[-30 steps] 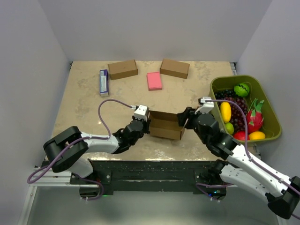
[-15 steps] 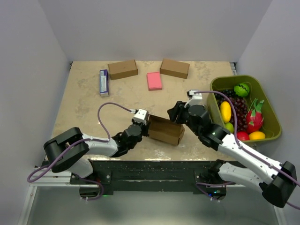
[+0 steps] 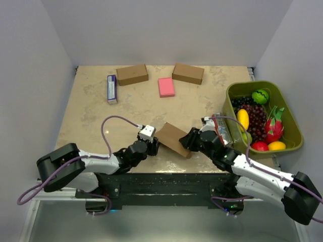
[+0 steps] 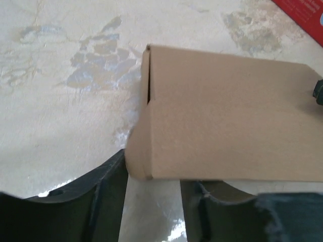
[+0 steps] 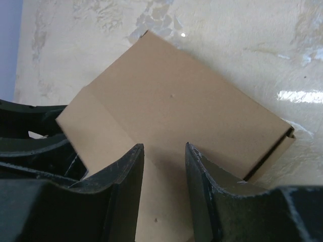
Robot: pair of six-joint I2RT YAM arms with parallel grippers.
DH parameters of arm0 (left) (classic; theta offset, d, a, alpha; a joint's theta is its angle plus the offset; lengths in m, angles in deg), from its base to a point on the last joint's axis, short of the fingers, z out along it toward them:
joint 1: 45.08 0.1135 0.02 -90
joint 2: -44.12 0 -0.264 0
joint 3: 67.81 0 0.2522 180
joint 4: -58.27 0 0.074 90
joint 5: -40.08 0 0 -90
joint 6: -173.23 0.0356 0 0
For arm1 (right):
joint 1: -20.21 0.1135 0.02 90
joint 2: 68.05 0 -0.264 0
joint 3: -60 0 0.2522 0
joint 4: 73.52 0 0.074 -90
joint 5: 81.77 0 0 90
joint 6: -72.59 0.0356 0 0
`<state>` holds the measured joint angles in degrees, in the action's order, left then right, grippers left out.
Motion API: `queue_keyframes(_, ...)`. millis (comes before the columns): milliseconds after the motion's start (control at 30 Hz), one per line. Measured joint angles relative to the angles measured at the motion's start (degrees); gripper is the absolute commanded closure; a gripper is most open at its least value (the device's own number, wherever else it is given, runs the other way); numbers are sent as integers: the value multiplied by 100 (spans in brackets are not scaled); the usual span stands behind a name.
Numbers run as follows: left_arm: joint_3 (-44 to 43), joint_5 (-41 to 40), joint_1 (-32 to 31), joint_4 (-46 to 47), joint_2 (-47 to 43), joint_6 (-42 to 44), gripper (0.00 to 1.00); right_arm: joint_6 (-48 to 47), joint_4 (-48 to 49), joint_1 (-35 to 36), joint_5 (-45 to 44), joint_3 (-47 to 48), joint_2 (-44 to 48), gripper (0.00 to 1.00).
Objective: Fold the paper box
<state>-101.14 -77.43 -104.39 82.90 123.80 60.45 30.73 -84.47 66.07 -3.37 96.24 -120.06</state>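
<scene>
Along the far edge of the marbled table (image 3: 86, 116) sit two closed brown boxes (image 3: 132, 74) (image 3: 188, 73), with a pink pad (image 3: 166, 86) between them and a blue-and-white carton (image 3: 112, 88) off to the left. At the right stands a green bin (image 3: 251, 85) heaped with fruit, with dark grapes (image 3: 255, 123) and a dragon fruit (image 3: 275, 126) among it.

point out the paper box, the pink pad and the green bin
paper box (image 3: 174, 138): top view, its flat top panel
pink pad (image 3: 166, 86): top view, its middle
green bin (image 3: 294, 121): top view, its right wall
</scene>
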Motion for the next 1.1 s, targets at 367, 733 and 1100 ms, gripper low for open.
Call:
queue_keyframes(367,748,680,-42,-756,-1928,-122,19,238,472,96,-90,-216,-553,57)
queue_keyframes(733,-114,1561,647,-1784,-2404,-229,11,109,584,164,-229,-214,-603,41)
queue_keyframes(1100,-1283,2509,1471,-2015,-1147,-151,7,-1283,-455,170,-212,503,111,30)
